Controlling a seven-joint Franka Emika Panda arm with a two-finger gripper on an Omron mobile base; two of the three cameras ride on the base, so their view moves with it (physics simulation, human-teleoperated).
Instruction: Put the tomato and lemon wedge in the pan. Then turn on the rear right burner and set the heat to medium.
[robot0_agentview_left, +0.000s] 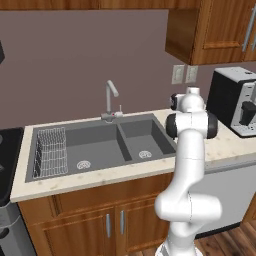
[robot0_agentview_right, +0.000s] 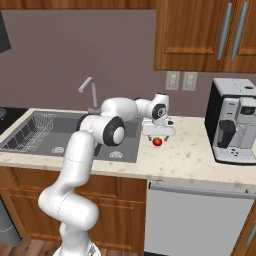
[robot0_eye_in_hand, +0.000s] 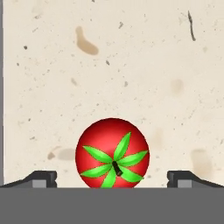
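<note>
Pincer (robot0_eye_in_hand: 112, 179) is spread wide, nothing pinched. In the hand view its two dark tips sit at lower left and lower right of the frame, w/ the tomato (robot0_eye_in_hand: 112, 153) between them at lower centre, clear of both tips, gaps about equal each side. So the tomato lies dead ahead along the pincer's line of sight, centred btw the jaws. Judgement: next move is prob. a straight drop, then close; no sideways fix needed.

In the right base view the pincer (robot0_agentview_right: 159, 134) hangs at frame centre, pointing down, w/ the tomato (robot0_agentview_right: 157, 141) right under it on the counter (robot0_agentview_right: 200, 155); whether the tips reach tomato height I can't tell.

Tomato is round, so no real long axis. Its green calyx and dark stem stub face the hand camera, i.e. stem end up toward the pincer. Any grip angle should do; being a glossy ball it may roll or squirt out if the jaws close off-centre.

Outward: tomato rests on the speckled beige counter, just right of the sink (robot0_agentview_right: 60, 135), w/ the coffee machine (robot0_agentview_right: 232, 122) well apart at frame right.
</note>
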